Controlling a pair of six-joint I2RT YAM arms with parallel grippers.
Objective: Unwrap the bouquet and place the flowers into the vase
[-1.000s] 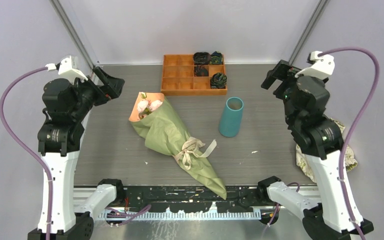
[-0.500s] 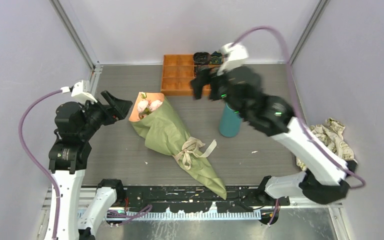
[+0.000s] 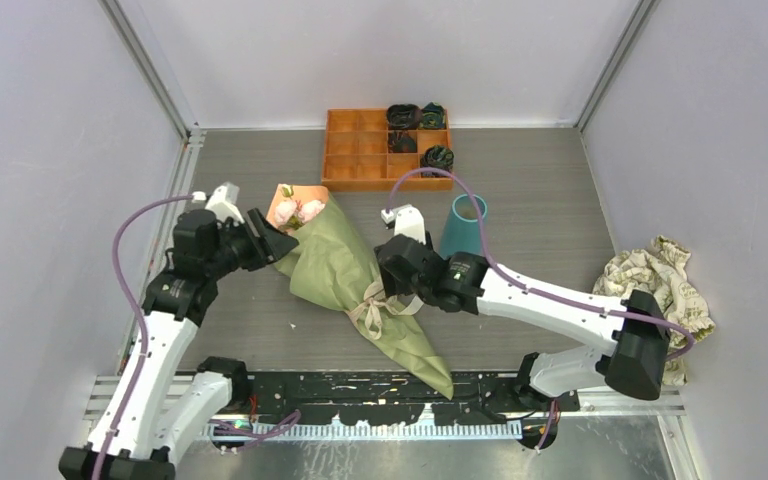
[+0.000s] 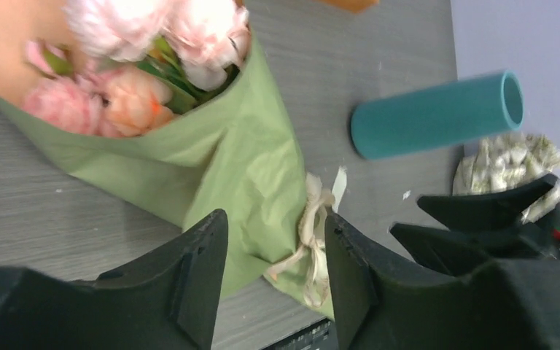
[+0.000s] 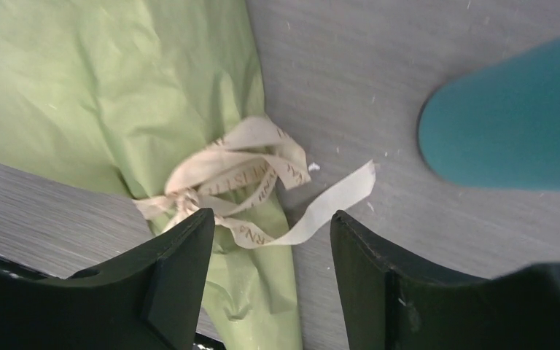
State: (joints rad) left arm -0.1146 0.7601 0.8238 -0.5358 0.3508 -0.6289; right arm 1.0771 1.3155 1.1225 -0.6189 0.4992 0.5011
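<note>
You will find the bouquet (image 3: 335, 270) lying flat near the middle of the tabletop (image 3: 550, 200), with its narrow tip at the near edge and its flowers (image 3: 298, 210) pointing toward the far-left corner. The left pincer (image 3: 282, 243) sits at the wide end, fingers apart, clamping nothing. The right pincer (image 5: 270, 217) hovers over the cream ribbon (image 5: 240, 182) (fingers likewise apart, the bow visible between them). The vase (image 3: 462, 233) stands upright just right of the bouquet. 1 orange tray (image 3: 360, 160) sits at the far edge.
</note>
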